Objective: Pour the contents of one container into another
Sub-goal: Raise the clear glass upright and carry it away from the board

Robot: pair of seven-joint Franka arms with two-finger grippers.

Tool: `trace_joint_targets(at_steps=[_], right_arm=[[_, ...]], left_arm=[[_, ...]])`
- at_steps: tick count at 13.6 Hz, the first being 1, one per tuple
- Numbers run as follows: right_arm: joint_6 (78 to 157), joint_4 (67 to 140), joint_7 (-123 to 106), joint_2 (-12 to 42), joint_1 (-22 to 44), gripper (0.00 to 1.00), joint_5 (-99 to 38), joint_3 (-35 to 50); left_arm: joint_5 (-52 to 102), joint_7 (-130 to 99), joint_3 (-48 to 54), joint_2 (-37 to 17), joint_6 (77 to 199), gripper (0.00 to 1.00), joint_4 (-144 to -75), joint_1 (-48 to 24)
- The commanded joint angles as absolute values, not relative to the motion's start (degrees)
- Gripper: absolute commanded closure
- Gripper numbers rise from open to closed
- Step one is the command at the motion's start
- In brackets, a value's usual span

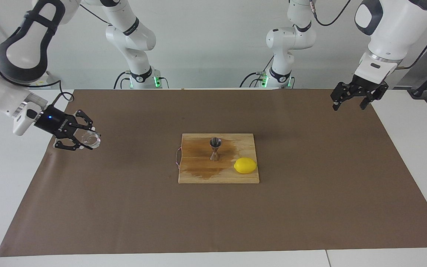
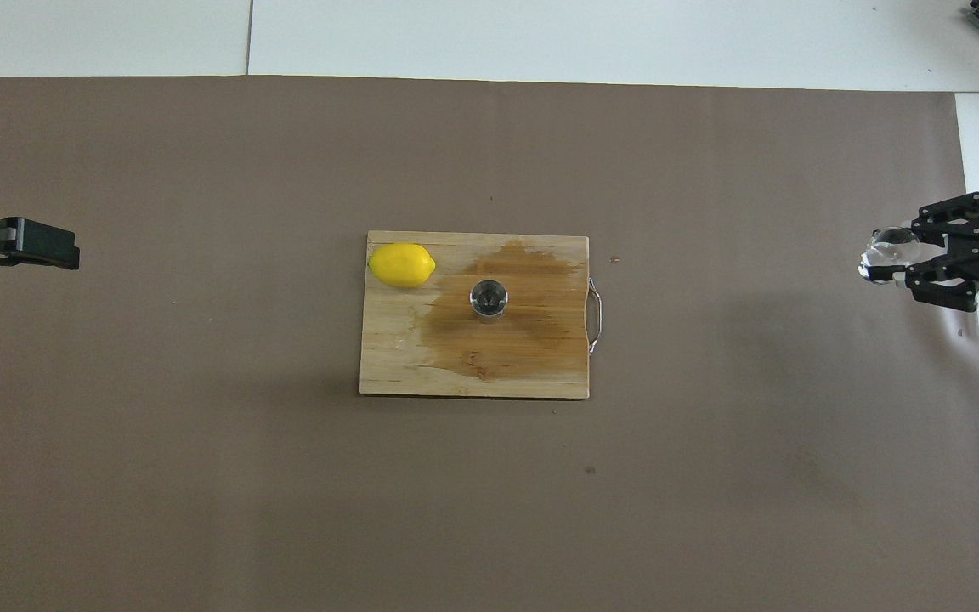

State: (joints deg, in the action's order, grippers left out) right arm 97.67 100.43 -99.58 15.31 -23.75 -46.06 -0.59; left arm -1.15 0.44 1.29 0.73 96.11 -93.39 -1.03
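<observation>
The clear glass tumbler (image 1: 90, 140) sits between the fingers of my right gripper (image 1: 84, 138), which is shut on it, raised over the brown mat's edge at the right arm's end of the table. The tumbler (image 2: 887, 253) and right gripper (image 2: 896, 257) also show in the overhead view. The steel hourglass jigger (image 1: 215, 149) stands upright in the middle of a wooden cutting board (image 1: 198, 176); from above its open top (image 2: 489, 297) shows. My left gripper (image 1: 350, 104) is open, empty and raised over the mat's edge at the left arm's end (image 2: 48, 248).
A yellow lemon (image 1: 245, 165) lies on the board's corner toward the left arm's end and farther from the robots than the jigger (image 2: 402, 263). A dark wet stain spreads on the board (image 2: 396, 357) around the jigger. A brown mat (image 1: 124, 207) covers the table.
</observation>
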Motion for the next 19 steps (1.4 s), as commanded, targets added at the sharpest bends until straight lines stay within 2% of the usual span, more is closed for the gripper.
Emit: trace_joint_targets(at_steps=[1,4,7,15,19], right_arm=[[97.2,100.5,-103.8,19.5,-25.2,1.00,-50.3,0.4],[98.5,100.4,-109.3,25.1,-24.8,1.00,-54.5,0.4],[99.3,100.8,-112.1,28.3,-24.4,1.00,-56.7,0.4],[103.0,105.6,-118.4,28.3,-22.7,1.00,-61.4,0.4],[101.0,105.2,-122.9,30.9,-23.2,1.00,-61.7,0.4]], left_arm=[[-1.6,-0.1,1.3,1.7,95.7,0.00,-94.2,-0.9],[-1.6,-0.1,1.3,1.7,95.7,0.00,-94.2,-0.9],[-1.6,-0.1,1.3,1.7,95.7,0.00,-94.2,-0.9],[-1.6,-0.1,1.3,1.7,95.7,0.00,-94.2,-0.9],[-1.6,-0.1,1.3,1.7,95.7,0.00,-94.2,-0.9]])
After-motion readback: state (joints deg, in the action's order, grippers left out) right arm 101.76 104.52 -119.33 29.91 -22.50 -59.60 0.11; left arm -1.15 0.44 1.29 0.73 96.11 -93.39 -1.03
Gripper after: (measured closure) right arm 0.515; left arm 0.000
